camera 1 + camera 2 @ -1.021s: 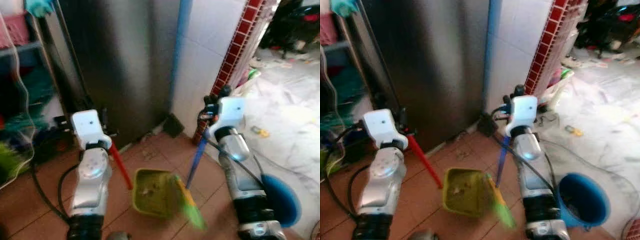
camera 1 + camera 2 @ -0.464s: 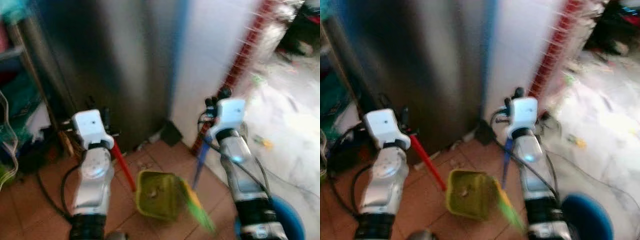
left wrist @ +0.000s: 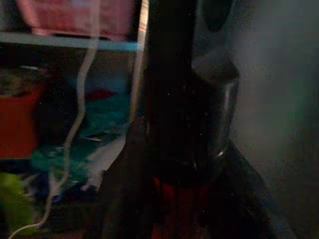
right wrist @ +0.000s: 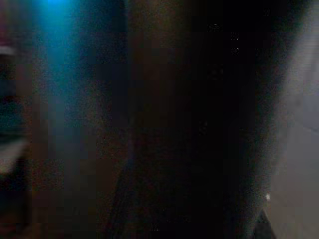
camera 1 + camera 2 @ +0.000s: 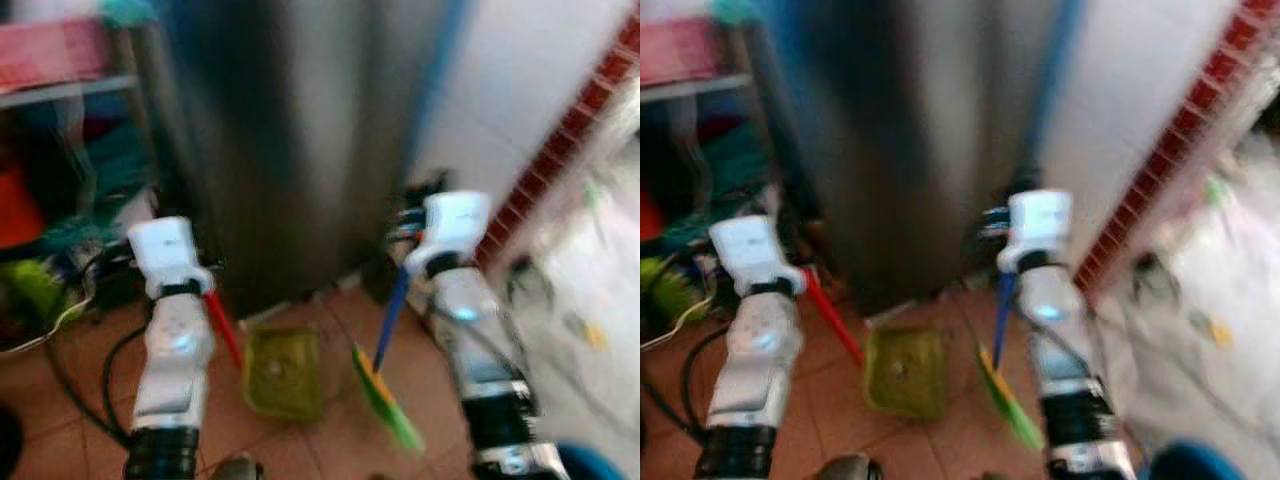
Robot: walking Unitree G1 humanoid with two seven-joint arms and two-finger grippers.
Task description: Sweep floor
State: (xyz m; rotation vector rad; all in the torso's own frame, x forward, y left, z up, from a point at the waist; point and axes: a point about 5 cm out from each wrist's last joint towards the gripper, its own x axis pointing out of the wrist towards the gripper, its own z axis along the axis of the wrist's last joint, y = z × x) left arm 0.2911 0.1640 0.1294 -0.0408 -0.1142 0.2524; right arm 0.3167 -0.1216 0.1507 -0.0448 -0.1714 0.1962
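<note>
The left end effector (image 5: 205, 290) grips the red handle of the yellow-green plastic dustpan (image 5: 283, 372) on the terracotta tile floor (image 5: 420, 385). Just beside the dustpan, the right end effector (image 5: 400, 262) holds the blue-handled broom (image 5: 383, 390). Blurred views risk mis-aimed strokes scattering debris past the dustpan.

Both head views look forward and down from above the green dustpan (image 5: 284, 372), blurred, sharing it, the tiled floor (image 5: 90, 400) around it and the steel cabinet (image 5: 300, 130) behind it; the left wrist view sits close beside that cabinet, facing the shelf (image 3: 60, 42); the right wrist view is dark.
</note>
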